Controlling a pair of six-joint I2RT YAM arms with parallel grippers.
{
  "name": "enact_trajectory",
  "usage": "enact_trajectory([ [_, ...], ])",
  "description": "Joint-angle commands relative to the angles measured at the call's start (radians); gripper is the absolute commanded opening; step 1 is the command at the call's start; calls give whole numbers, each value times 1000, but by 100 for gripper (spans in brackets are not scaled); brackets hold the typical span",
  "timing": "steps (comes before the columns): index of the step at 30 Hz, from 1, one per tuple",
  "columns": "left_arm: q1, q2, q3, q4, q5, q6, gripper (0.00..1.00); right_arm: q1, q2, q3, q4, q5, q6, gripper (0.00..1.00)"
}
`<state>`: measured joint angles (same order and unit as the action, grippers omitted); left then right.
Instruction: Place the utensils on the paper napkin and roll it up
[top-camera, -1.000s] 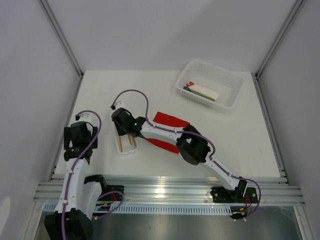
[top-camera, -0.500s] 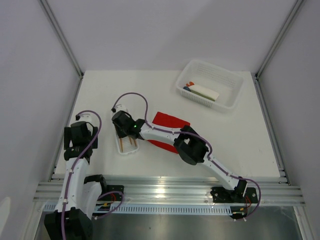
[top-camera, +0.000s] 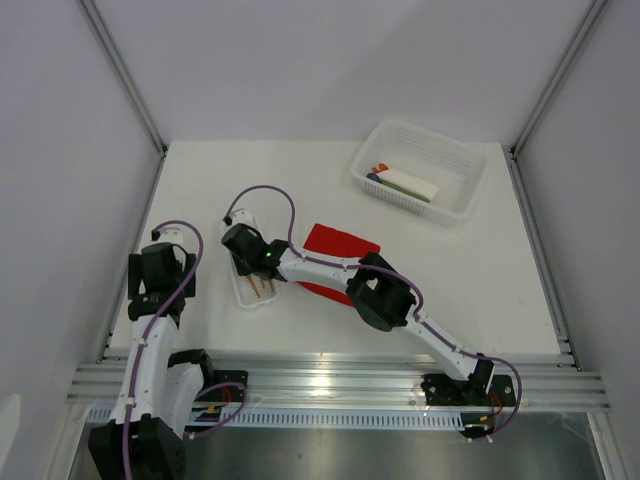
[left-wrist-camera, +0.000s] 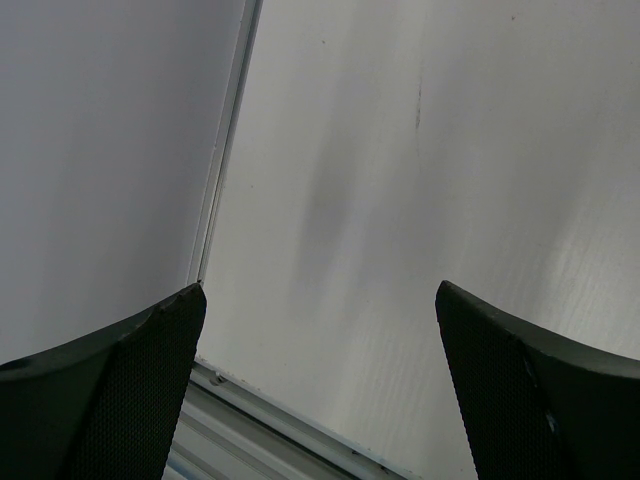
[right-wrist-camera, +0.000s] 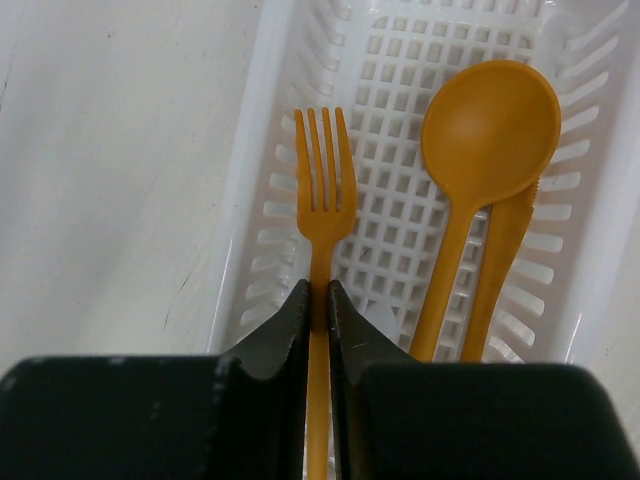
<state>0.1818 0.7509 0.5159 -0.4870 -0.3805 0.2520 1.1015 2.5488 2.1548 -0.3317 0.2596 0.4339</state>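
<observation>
The orange utensils lie in a narrow white slotted tray (right-wrist-camera: 262, 120): a fork (right-wrist-camera: 321, 180) on the left, a spoon (right-wrist-camera: 488, 125) and a knife (right-wrist-camera: 505, 250) on the right. My right gripper (right-wrist-camera: 318, 292) is shut on the fork's handle, low in the tray. In the top view it (top-camera: 252, 268) reaches over the tray (top-camera: 247, 295), left of the red paper napkin (top-camera: 340, 245), which lies flat and is partly hidden by the right arm. My left gripper (left-wrist-camera: 320, 300) is open and empty over bare table near the left edge; it also shows in the top view (top-camera: 158, 270).
A white mesh basket (top-camera: 420, 168) with white, blue and red items stands at the back right. A metal rail (left-wrist-camera: 260, 420) runs along the table's left edge. White walls close in the table on three sides.
My right gripper has moved a little nearer and lower into the tray. The left arm has not moved.
</observation>
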Motion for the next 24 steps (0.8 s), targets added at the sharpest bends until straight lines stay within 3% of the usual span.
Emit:
enact_trajectory([
  [1,8,-8,3,15,18,-11,100,6,-8,11,-41,0,9,7],
  [6,8,-16,3,13,22,-11,100,6,-58,-13,-14,-16,57,0],
  [20,8,-16,22,-18,86,-8,99,-43,-257,-18,63,10,-1,0],
  [22,8,-22,18,-16,83,-7,100,-83,-356,-73,80,-29,-3,0],
  [24,8,-28,18,-19,89,-5,99,-151,-494,-257,165,-160,-41,0],
])
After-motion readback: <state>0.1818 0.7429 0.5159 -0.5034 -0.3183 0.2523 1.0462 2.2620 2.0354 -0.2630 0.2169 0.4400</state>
